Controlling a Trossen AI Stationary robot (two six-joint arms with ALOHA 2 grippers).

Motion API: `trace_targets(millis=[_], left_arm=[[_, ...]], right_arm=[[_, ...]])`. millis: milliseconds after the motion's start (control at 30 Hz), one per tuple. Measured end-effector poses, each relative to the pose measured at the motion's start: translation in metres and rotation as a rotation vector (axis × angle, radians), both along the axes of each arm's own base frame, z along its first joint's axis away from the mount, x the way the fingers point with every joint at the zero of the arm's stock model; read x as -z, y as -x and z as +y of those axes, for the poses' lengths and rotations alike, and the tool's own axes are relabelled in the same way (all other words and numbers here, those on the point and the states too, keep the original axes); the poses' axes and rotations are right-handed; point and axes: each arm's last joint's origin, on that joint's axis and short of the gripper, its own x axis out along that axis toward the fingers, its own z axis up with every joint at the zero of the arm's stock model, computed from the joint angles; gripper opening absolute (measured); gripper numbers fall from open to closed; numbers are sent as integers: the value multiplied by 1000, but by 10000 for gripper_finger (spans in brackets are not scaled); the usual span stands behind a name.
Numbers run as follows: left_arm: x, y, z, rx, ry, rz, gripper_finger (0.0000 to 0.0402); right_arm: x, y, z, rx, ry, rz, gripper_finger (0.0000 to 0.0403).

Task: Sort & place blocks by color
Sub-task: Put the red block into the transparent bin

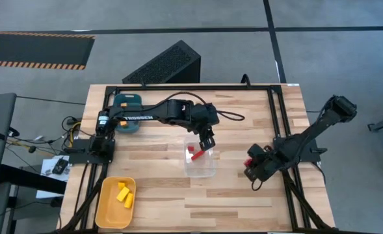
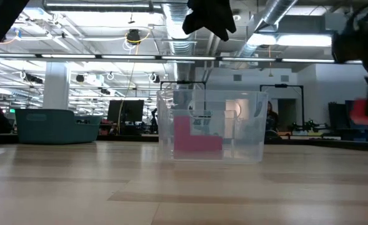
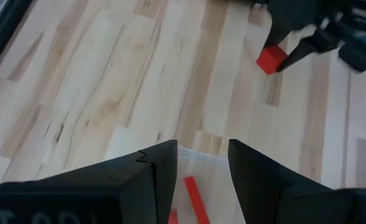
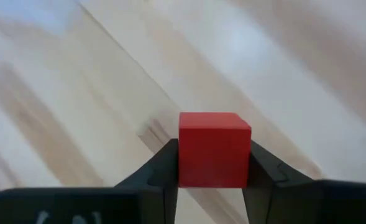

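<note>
We saw the right end effector (image 4: 212, 163) clamped on a red cube (image 4: 214, 148); left end effector (image 3: 202, 168) part-open, empty, above clear box (image 1: 199, 164). Risk: arms colliding at box.

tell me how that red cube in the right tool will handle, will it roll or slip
The red cube looks rigid, so it probably won't deform. Its flat faces sit squarely between the right tool fingers, so rolling seems unlikely. Its smooth sides might slip if the grip is loose.
</note>
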Motion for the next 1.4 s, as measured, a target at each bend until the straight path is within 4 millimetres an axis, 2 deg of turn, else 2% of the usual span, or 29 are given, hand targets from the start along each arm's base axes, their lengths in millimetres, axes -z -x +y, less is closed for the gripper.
trace_targets(millis=[400, 767, 867, 1067, 1133, 1233, 1400], left_arm=[[-9, -10, 5, 90, -42, -133, 128], [-12, -13, 8, 90, -94, -171, 128], [-9, -13, 11, 87, -125, -175, 128], [40, -20, 22, 60, -14, -125, 128], [48, -23, 21, 59, 22, -155, 128], [50, -26, 16, 81, 46, -191, 128], [33, -34, 16, 77, 36, -347, 128]], right_arm=[[-61, 12, -16, -30, -25, -520, 139], [-86, 20, -39, -63, 10, -691, 141], [-75, 22, -44, -73, -5, -708, 140], [-28, 25, -49, -16, -164, -845, 139], [-16, 26, -50, 15, -222, -919, 140], [-9, 26, -51, 41, -270, -1032, 139], [-9, 26, -52, 67, -265, -1091, 141]])
